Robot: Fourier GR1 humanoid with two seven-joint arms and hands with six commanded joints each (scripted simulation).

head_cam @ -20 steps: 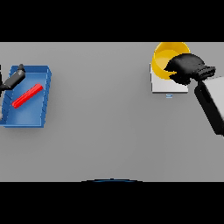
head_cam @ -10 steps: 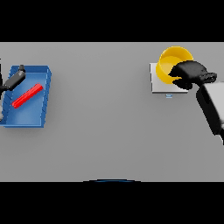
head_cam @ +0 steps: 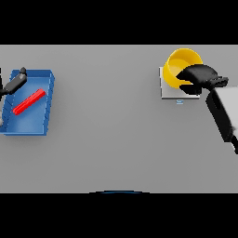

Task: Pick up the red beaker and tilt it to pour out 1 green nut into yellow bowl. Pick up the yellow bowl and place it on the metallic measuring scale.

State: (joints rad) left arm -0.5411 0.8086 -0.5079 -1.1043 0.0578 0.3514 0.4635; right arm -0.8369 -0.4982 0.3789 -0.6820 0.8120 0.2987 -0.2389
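We keep our right hand (head_cam: 199, 76) curled around the near rim of the yellow bowl (head_cam: 182, 65) to steady it on the metallic scale (head_cam: 173, 90), while our left hand (head_cam: 15, 81), fingers unclear, sits by the red beaker (head_cam: 29, 102) lying in the blue tray (head_cam: 28, 125).

Bowl moves left on the scale

The right hand (head_cam: 199, 76) has moved the yellow bowl (head_cam: 181, 65) a bit to the left over the metallic measuring scale (head_cam: 169, 92).
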